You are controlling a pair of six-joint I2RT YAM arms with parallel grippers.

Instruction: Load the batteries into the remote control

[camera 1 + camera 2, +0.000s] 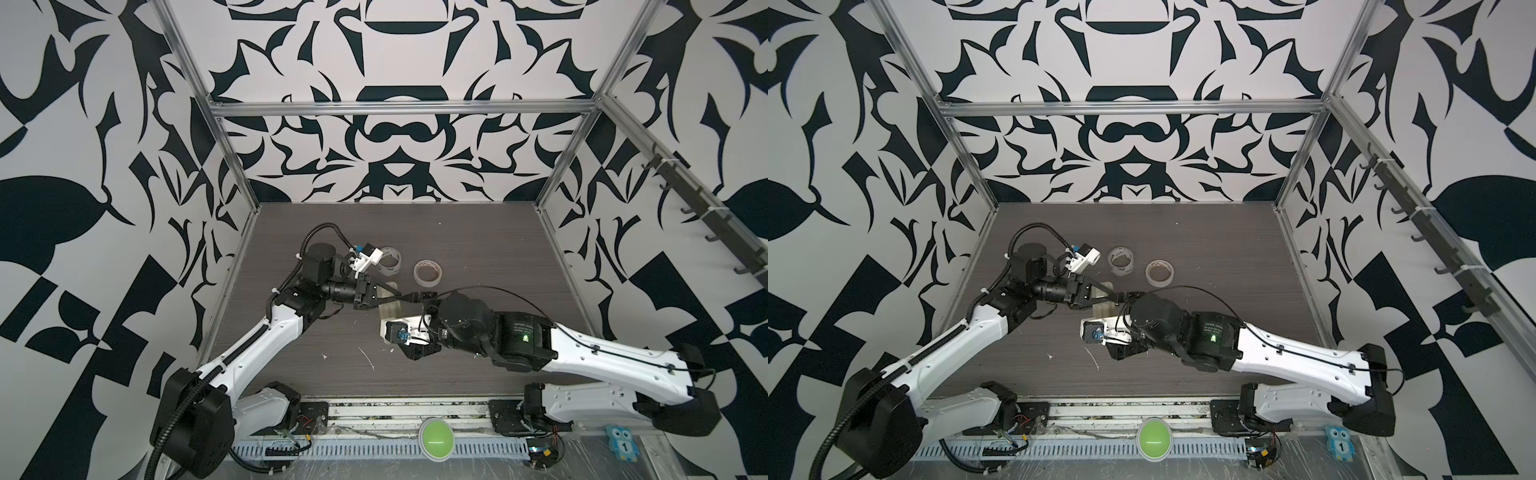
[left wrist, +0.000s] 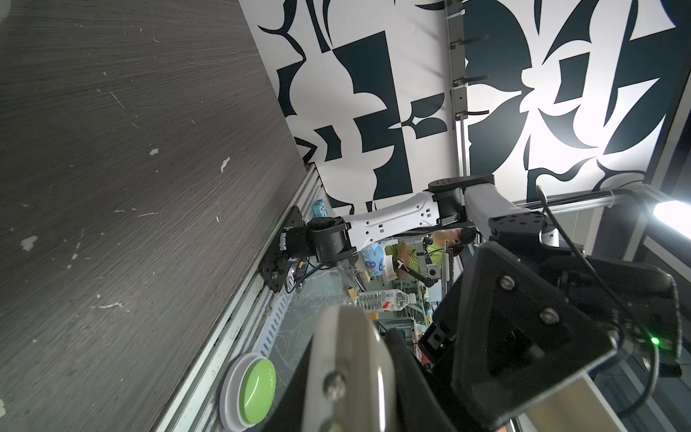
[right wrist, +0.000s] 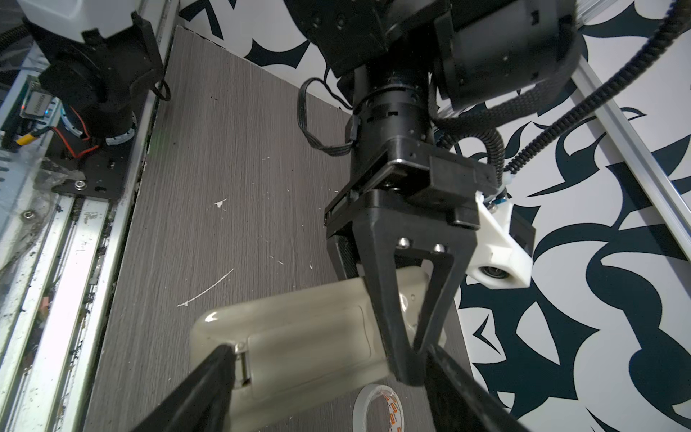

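Observation:
The remote control (image 3: pixel 299 336) is off-white and is held back up over the dark table, its cover on. It also shows in both top views (image 1: pixel 390 311) (image 1: pixel 1104 309), partly under the arms. A narrow gap with a metal piece shows at one end of the cover. My left gripper (image 1: pixel 400 296) (image 3: pixel 407 368) is shut on the remote's far end. My right gripper (image 3: pixel 329 359) stands open astride the remote. One of its fingers (image 3: pixel 213 374) sits against the gap at the cover's end. The batteries are out of view.
Two tape rolls (image 1: pixel 390 264) (image 1: pixel 427 272) lie just behind the remote. White flecks (image 1: pixel 368 359) dot the table. A green button (image 1: pixel 435 436) sits on the front rail.

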